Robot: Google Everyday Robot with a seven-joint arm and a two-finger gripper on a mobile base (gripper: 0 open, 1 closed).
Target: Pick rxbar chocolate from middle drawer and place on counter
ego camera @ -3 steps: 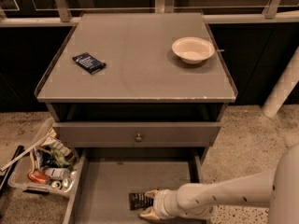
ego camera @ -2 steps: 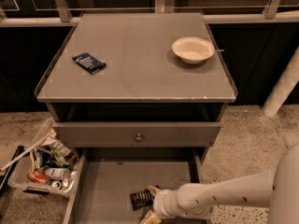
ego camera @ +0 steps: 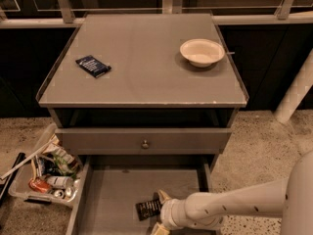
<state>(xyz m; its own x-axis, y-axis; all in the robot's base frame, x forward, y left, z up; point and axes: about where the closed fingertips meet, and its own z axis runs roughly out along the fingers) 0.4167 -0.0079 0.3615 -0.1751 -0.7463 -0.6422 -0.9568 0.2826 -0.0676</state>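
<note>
The rxbar chocolate, a small black wrapper with white lettering, lies slightly tilted on the floor of the open middle drawer, near its front. My gripper is down in the drawer at the bar's right end, touching or nearly touching it. The white arm reaches in from the lower right. The grey counter is the cabinet top above.
A dark blue packet lies on the counter's left side and a white bowl at its back right. The shut upper drawer front has a knob. A bin of clutter stands on the floor at left.
My gripper has opened fully at the bar's right end. The bar turned slightly and now lies more tilted than one second ago.
</note>
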